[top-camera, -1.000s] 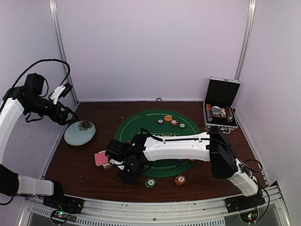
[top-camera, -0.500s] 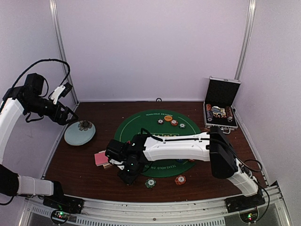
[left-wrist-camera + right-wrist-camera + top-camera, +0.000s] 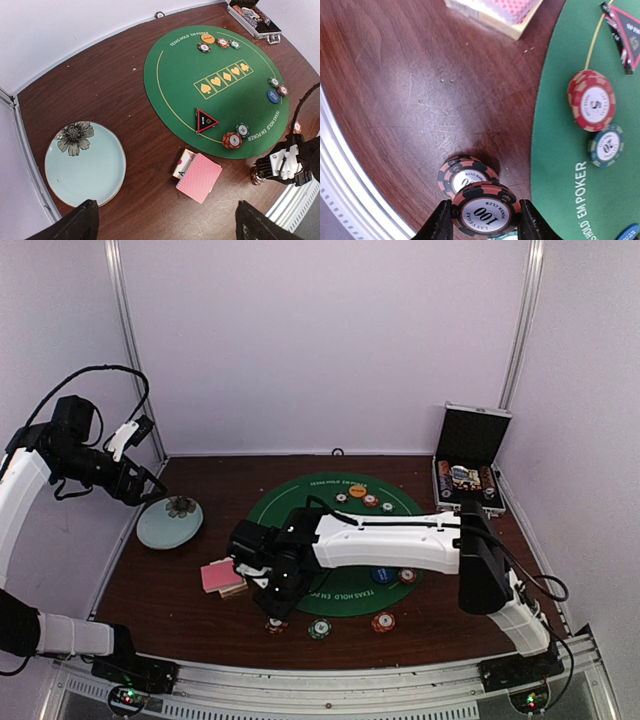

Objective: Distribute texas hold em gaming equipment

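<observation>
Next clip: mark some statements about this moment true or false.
1. The right gripper is shut on a black-and-red striped poker chip marked 100. True.
2. The pink-backed card deck lies on the round green felt mat. False: it lies on the brown wooden table, beside the mat.
3. The left gripper holds a card. False: it is open and empty.
4. The black red-edged triangular marker lies on the mat. True.
5. The silver metal case is closed. False: its lid stands open.

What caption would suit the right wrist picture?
Right tool grips a 100 chip over a second chip on the table, beside the green mat.
</observation>
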`<state>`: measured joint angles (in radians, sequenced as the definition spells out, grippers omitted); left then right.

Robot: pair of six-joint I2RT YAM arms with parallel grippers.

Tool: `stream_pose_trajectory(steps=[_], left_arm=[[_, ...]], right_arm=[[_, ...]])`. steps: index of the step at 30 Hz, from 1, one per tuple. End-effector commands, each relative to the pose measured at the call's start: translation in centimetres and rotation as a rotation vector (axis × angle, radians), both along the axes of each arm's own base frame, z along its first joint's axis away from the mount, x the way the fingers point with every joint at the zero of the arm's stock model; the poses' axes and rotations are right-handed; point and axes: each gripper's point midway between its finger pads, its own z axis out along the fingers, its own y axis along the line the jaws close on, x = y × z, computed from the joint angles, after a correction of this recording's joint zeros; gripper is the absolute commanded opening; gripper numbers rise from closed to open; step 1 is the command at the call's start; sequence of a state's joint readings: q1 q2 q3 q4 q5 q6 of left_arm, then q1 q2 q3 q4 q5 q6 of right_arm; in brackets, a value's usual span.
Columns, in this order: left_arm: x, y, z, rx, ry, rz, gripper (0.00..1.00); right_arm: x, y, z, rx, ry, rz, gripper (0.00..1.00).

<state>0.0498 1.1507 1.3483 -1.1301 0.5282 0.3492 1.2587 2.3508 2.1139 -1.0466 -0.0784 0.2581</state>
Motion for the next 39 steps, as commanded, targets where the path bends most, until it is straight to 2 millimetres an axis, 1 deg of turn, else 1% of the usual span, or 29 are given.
stream_pose_trajectory(steps=[1,2,4,6,8,11,13,16,19,23,27,29,34,37,39], left_arm=[[0.1,0.1,1.2,-0.004,-0.040,0.004,0.98],[0.0,0.1,1.3,-0.004,-0.041,0.004,0.98],[0.0,0.1,1.2,-0.004,-0.039,0.005,0.97],[0.0,0.1,1.1,-0.004,-0.037,0.004,0.98],[0.0,0.0,1.1,-0.007,-0.034,0.003,0.98],[0.0,0.0,0.9,-0.010,-0.031,0.001,0.97],[0.0,0.0,0.9,-0.012,-0.028,0.002,0.98],[-0.1,-0.1,0.9,-0.015,-0.028,-0.001,0.98],[0.0,-0.1,0.9,-0.015,-0.027,-0.001,0.98],[-0.1,-0.1,0.9,-0.015,-0.027,-0.002,0.98],[0.0,-0.1,0.6,-0.017,-0.018,-0.004,0.98],[0.1,-0.1,0.5,-0.015,-0.014,-0.002,0.98],[0.1,-0.1,0.3,-0.012,-0.011,-0.002,0.98],[0.0,-0.1,0.3,-0.012,-0.012,-0.002,0.98],[0.0,-0.1,0.3,-0.012,-0.011,-0.003,0.98]], right_arm=[[1.4,0.2,5.4,0.092,-0.048,-0.022,0.29],[1.7,0.3,5.8,0.101,-0.051,-0.027,0.29],[2.8,0.1,6.2,0.110,-0.058,-0.048,0.29],[4.6,-0.4,6.4,0.108,-0.072,-0.085,0.29],[6.9,-1.0,6.3,0.107,-0.087,-0.132,0.28],[10.7,-1.9,5.5,0.103,-0.112,-0.212,0.26],[12.8,-2.3,4.7,0.104,-0.115,-0.253,0.26],[15.6,-2.6,3.5,0.100,-0.134,-0.298,0.25],[17.7,-2.8,1.9,0.087,-0.162,-0.332,0.26],[18.3,-2.4,-0.2,0.090,-0.144,-0.344,0.26],[18.6,-2.2,-1.6,0.089,-0.116,-0.353,0.26],[18.6,-2.3,-2.1,0.084,-0.111,-0.359,0.26],[17.8,-2.1,-3.4,0.081,-0.064,-0.357,0.26],[17.5,-2.3,-3.9,0.075,-0.047,-0.358,0.31],[17.4,-2.3,-3.8,0.077,-0.047,-0.359,0.34]])
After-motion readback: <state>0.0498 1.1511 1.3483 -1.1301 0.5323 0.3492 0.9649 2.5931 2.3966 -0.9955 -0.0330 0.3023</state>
